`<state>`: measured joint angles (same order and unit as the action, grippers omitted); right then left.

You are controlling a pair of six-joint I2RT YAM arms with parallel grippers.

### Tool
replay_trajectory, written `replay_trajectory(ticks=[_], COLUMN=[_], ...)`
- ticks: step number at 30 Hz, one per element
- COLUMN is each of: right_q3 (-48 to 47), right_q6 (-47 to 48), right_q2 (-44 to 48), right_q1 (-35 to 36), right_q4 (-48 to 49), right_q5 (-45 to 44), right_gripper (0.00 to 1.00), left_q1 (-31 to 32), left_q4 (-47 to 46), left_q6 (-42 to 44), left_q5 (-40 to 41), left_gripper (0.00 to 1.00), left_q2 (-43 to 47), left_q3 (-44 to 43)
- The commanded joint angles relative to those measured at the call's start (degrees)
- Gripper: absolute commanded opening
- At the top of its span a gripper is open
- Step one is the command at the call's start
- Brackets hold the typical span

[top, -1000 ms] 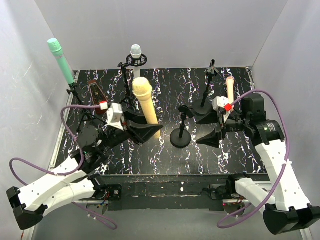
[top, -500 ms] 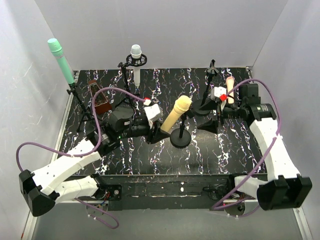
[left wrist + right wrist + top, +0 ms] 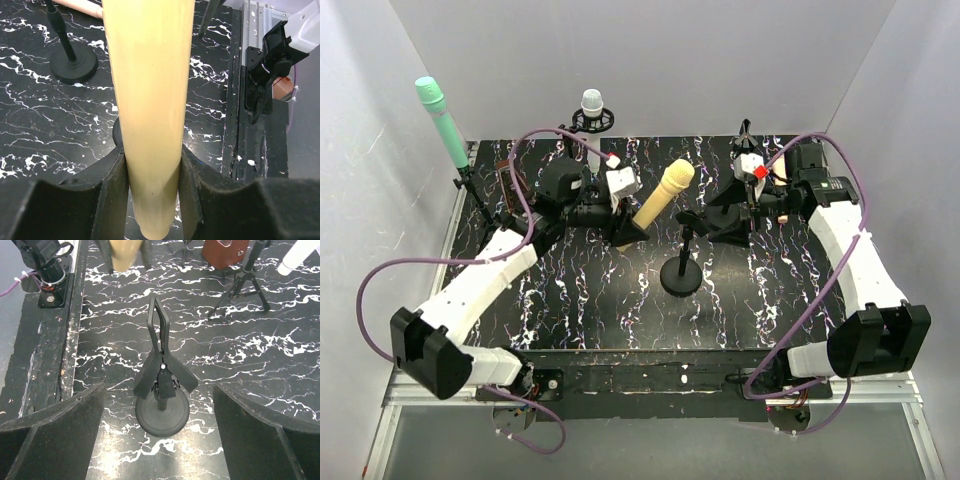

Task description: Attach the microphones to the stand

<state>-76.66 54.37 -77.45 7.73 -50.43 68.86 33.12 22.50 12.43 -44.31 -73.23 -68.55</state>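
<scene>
Overhead view of a black marbled table [image 3: 620,310] with two robot arms extended over it from the near edge. There are four toy microphones. A mint green microphone [image 3: 442,122] is held high on a tripod stand [image 3: 470,190] at the far left. A white microphone [image 3: 592,102] stands upright in a ring mount stand [image 3: 577,121] at the back. A yellow microphone [image 3: 665,192] is tilted in mid-air over the middle of the table. A peach-pink microphone [image 3: 80,4] shows only as a strip cut off by the top edge of the left wrist view; from above it is partly hidden behind the right arm. There are four stands: the two occupied ones, plus two round-based ones with empty clips, a front clip stand [image 3: 681,275] and a rear clip stand [image 3: 744,135]. The left gripper [image 3: 628,230] is clamped on the lower end of the yellow microphone, with both fingers [image 3: 112,190] pressed against its sides. The right gripper [image 3: 159,390] is spread wide and holds nothing. Its wrist view looks down on the front clip stand [image 3: 161,365] framed between its fingers. One small reddish-brown object [image 3: 510,180] sits by the tripod stand; what it is cannot be made out.
</scene>
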Motion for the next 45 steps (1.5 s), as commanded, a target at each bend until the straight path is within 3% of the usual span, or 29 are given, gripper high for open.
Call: replay_trajectory(ticks=[1, 8, 15, 19, 25, 27, 45], right_q3=[-3.93, -6.65, -7.36, -8.59, -9.56, -9.56, -8.07], right_q6=[2.49, 5.56, 9.70, 10.14, 10.58, 10.23, 6.89], right_q2=[-2.70, -7.01, -8.24, -8.86, -9.74, -10.00, -9.92], right_q1=[2.20, 4.22, 5.72, 6.25, 6.25, 6.25, 6.25], right_q4=[-3.17, -7.13, -10.56, -12.14, -13.99, -14.08, -12.50], right_q5=[1.28, 0.84, 0.84, 0.92, 1.01, 1.28, 5.40], right_gripper=[0.93, 0.89, 0.75, 0.62, 0.29, 0.23, 0.09], left_q1=[-1.92, -2.54, -2.54, -2.54, -2.45, -2.28, 1.77], left_q4=[3.42, 5.71, 4.14, 2.72, 2.63, 2.63, 5.70], left_q6=[5.24, 6.56, 4.72, 3.66, 3.57, 3.40, 2.95], left_q5=[-9.55, -14.39, -17.56, -18.09, -19.22, -19.67, -15.89], left_gripper=[0.00, 0.00, 0.00, 0.00, 0.00, 0.00, 0.00], left_q2=[-3.75, -10.08, -12.72, -13.34, -14.74, -15.01, -20.98], left_q3=[-6.67, -11.69, -11.69, -11.34, -11.78, -11.52, -13.44])
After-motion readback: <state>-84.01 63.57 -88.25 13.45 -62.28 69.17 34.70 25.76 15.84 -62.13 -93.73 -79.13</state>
